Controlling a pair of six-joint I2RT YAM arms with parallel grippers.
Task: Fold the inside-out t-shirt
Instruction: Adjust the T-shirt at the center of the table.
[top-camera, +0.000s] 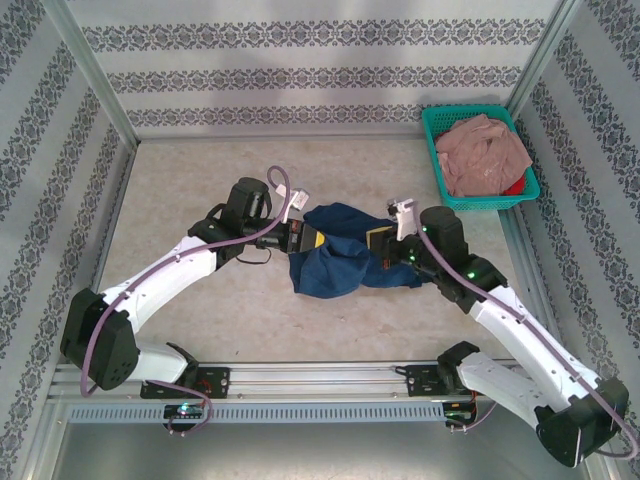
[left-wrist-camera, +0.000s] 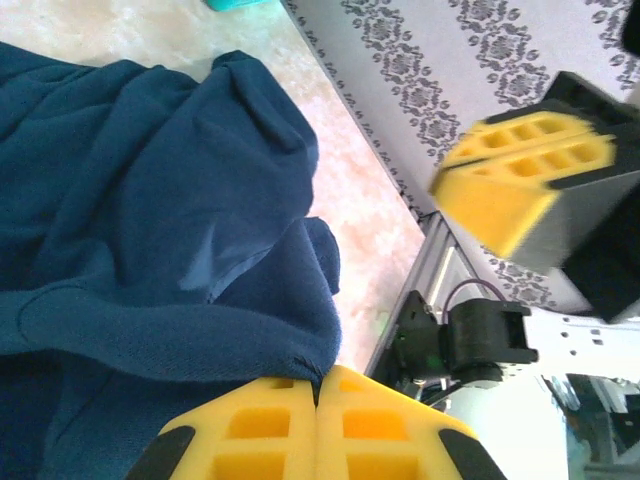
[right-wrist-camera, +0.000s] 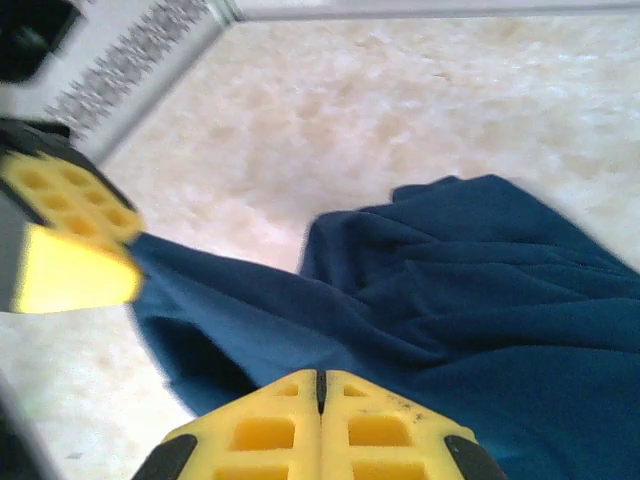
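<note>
The inside-out t-shirt (top-camera: 335, 262) is a dark navy, wrinkled heap in the middle of the table, bunched between the two arms. My left gripper (top-camera: 311, 238) is at the heap's left side and my right gripper (top-camera: 379, 243) is at its right side. In the left wrist view the yellow pads of the left gripper (left-wrist-camera: 322, 385) are shut on a puckered edge of the t-shirt (left-wrist-camera: 150, 220). In the right wrist view the right gripper (right-wrist-camera: 320, 385) is shut, with a fold of the t-shirt (right-wrist-camera: 480, 300) pinched at its tips. Each wrist view also shows the other gripper's yellow pads close by.
A teal basket (top-camera: 435, 120) stands at the back right and holds a dusty pink garment (top-camera: 485, 150) with something red beneath it. Patterned walls and metal frame posts close in the table on three sides. The arms' base rail (top-camera: 320, 380) runs along the near edge.
</note>
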